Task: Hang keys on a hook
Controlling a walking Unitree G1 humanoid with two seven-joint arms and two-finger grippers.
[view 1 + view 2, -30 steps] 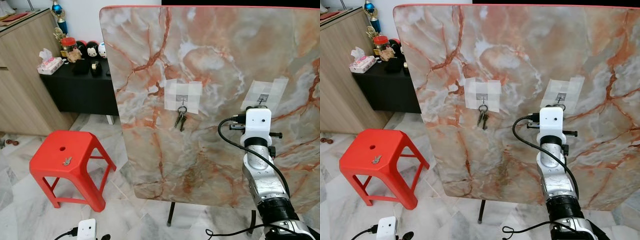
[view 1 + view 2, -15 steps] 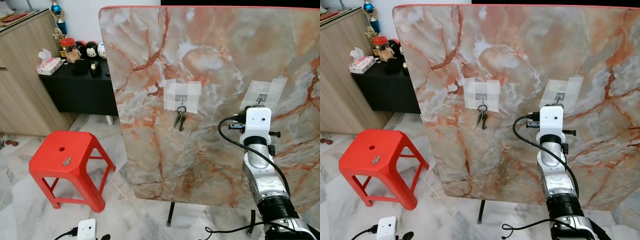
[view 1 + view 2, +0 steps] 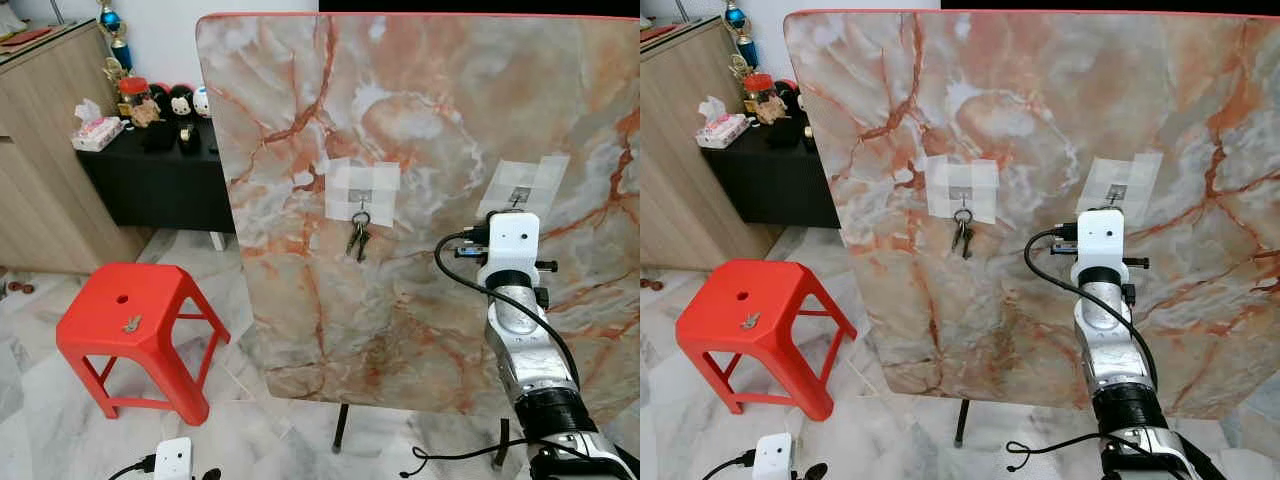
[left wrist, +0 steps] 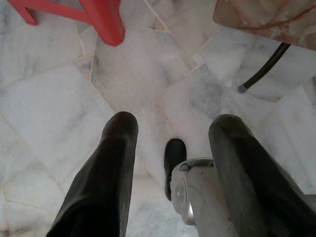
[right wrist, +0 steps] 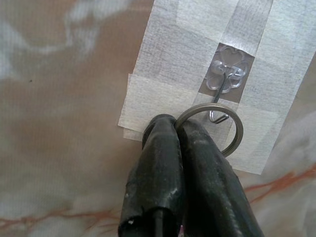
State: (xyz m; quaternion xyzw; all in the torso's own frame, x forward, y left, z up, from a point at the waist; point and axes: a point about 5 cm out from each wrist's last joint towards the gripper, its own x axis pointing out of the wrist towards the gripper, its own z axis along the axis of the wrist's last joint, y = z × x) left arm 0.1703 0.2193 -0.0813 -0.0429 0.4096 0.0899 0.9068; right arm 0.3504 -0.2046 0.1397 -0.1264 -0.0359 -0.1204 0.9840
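The main risk, as I judge it, is letting go too soon: the ring [image 5: 210, 127] is sitting over the tip of the right hook [image 5: 220, 104] in the right wrist view, but whether the wire is truly threading through it is hard to tell. If the right gripper [image 5: 170, 131] is releasing while the ring is only resting against the tip, the keys could be dropping to the floor [image 4: 148, 74]. A second risk lies in the tape [image 5: 197, 49] holding the hook to the board [image 3: 420, 120]; any tug downward or outward from the pinched ring could be peeling it loose. A sideways slip of the arm could also be nudging the ring off the hook.

The right gripper is raised close to the board on the right, its fingers pressing shut on the near-left edge of the ring. The ring is projecting just past the fingertips, touching or overlapping the hook's lower bend; the keys themselves are hiding behind the fingers.

Further left on the board, another bunch [image 3: 358, 238] is already hanging from the left hook [image 3: 361, 205]. A loose key [image 3: 131, 323] is lying on the stool [image 3: 130, 330], far left. The left gripper [image 4: 170, 133] is hanging idle low over the floor, fingers spread apart and holding nothing.
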